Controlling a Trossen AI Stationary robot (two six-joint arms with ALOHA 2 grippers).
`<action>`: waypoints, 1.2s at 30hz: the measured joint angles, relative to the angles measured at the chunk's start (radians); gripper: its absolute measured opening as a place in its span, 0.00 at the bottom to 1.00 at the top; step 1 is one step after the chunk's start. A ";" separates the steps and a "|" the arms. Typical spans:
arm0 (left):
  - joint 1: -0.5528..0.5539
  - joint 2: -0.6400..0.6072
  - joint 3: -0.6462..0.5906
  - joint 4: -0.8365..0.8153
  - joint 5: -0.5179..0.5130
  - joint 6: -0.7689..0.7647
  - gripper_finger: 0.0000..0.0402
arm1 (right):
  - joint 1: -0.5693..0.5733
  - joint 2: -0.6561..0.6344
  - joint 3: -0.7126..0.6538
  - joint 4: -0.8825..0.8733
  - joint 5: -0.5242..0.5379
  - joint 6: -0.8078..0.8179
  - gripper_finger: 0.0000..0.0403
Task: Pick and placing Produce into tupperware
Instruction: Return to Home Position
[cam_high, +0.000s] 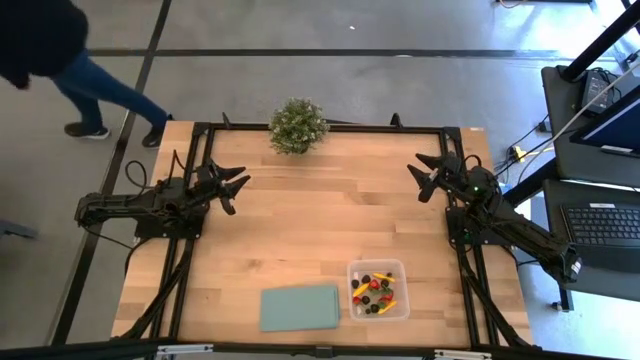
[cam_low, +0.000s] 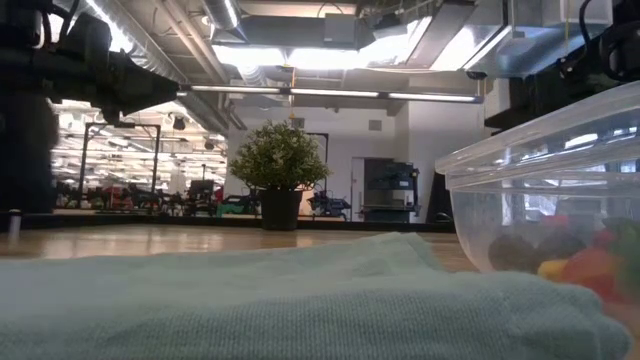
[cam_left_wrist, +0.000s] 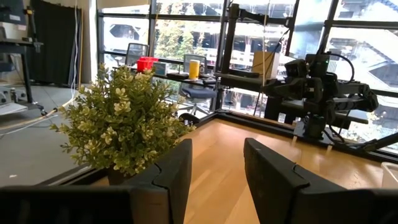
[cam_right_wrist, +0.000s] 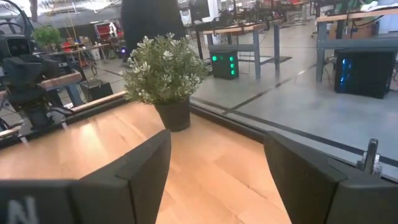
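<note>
The clear tupperware (cam_high: 378, 290) stands near the table's front edge, right of centre. The produce (cam_high: 374, 292) lies inside it: red, dark and yellow pieces, also seen through its wall (cam_low: 585, 265) in the low view. My left gripper (cam_high: 240, 186) hovers open at the table's left side, pointing level toward the right. My right gripper (cam_high: 420, 176) hovers open at the table's right side, pointing toward the far left. Nothing is between the fingers of either one.
A bushy potted plant (cam_high: 297, 125) stands at the middle of the far edge. A pale-green cloth (cam_high: 300, 307) lies flat just left of the tupperware. A person (cam_high: 60, 60) walks on the floor beyond the far left corner.
</note>
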 joint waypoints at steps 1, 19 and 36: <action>0.000 0.000 0.000 0.000 0.000 0.000 0.34 | 0.000 0.000 0.000 0.000 0.000 0.001 0.64; 0.000 0.000 0.000 0.000 0.000 0.000 0.34 | 0.000 0.000 0.000 0.000 0.000 0.001 0.64; 0.000 0.000 0.000 0.000 0.000 0.000 0.34 | 0.028 0.001 0.000 0.000 0.000 0.001 0.64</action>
